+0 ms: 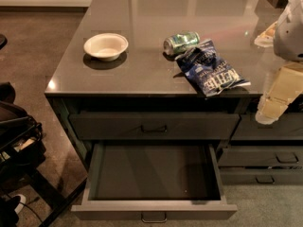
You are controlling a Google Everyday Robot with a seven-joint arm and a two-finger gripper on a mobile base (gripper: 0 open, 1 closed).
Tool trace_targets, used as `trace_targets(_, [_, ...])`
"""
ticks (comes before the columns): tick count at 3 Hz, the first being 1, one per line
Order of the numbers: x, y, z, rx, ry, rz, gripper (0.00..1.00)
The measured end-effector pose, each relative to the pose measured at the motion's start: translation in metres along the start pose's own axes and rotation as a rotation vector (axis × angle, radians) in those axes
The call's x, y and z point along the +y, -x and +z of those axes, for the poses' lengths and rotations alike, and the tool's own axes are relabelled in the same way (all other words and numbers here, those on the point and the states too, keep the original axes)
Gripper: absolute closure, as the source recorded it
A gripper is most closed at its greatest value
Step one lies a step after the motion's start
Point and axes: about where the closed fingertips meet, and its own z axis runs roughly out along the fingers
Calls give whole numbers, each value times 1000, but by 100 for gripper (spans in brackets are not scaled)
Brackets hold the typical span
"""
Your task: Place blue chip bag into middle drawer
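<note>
Rightward, claw [277,100] open; blue chip bag [210,69] on counter [142,70], middle drawer [151,171] open.

From my station, the arm [289,30] shows at about two o'clock as a smooth, rounded white shell, shaded grey along its underside, with a small dark spot near its lower end. Beneath it, near three o'clock at the right edge, the gripper [272,105] is a boxy cream-yellow piece with flat faces and faint panel lines, finishing in a paler, rounded lower end.
</note>
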Motion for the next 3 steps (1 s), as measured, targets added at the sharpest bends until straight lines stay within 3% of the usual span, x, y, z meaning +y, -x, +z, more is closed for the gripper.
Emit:
trace_targets(1, [0,0,0,0,0,0,0])
trace_targets(2, [-6,-1,-4,8,-57,0,0])
trace_targets(3, [-50,3,-2,-49,-176,-9,0])
